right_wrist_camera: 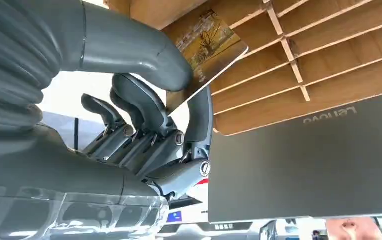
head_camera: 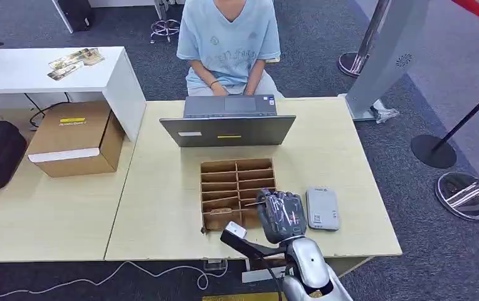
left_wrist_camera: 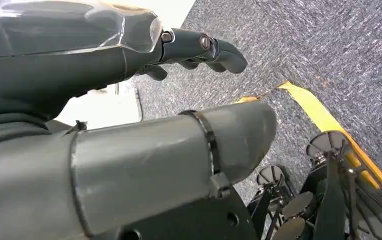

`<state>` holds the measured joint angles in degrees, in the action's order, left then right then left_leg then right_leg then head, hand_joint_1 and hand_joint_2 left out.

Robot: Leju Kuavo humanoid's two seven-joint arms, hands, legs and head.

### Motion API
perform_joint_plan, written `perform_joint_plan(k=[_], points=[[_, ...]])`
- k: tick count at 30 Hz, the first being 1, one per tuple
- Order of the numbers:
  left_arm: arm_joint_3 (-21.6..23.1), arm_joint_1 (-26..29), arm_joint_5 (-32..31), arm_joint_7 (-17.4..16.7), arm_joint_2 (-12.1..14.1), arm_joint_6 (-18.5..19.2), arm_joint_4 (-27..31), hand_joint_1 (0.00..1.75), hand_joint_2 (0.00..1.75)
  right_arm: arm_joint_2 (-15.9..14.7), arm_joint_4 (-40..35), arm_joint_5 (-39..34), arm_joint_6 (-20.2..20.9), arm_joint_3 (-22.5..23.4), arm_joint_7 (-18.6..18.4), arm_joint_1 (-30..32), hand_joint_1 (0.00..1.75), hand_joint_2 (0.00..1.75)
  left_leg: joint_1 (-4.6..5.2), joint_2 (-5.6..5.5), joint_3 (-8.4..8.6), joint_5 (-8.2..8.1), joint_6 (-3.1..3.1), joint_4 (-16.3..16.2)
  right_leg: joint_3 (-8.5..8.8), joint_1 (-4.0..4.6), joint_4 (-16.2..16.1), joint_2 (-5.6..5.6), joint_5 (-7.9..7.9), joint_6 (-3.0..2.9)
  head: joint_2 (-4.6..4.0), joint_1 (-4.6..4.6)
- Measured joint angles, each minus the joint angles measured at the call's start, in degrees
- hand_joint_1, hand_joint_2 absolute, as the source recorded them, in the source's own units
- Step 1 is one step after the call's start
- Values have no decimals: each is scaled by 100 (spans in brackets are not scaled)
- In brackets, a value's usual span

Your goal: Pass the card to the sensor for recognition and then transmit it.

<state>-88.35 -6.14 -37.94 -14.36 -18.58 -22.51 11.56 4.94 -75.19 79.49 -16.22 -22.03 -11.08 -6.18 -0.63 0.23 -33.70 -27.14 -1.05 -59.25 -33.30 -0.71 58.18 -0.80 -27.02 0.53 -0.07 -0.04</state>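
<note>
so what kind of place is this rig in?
Probably an office or demo reception desk: a person sits behind a laptop on the desk, a gate post and barrier stands on grey carpet.

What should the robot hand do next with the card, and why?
Probably lift the card and carry it right to the grey sensor. The right hand already pinches it over the slotted wooden box, and the sensor lies just beside the box.

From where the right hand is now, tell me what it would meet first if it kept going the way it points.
Probably the laptop's lid, beyond the divider slats of the cardboard organizer, which the right hand hangs over with the card. Depth is unclear.
</note>
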Motion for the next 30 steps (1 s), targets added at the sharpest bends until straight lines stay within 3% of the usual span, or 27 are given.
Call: perform_joint_plan(k=[30], points=[[0, -29, 249, 46, -28, -68, 0, 0, 0, -2, -809, -87, -308, 66, 186, 165, 175, 175, 0, 0, 0, 0, 0, 0, 0, 0, 0, 0, 0, 0, 0, 0]])
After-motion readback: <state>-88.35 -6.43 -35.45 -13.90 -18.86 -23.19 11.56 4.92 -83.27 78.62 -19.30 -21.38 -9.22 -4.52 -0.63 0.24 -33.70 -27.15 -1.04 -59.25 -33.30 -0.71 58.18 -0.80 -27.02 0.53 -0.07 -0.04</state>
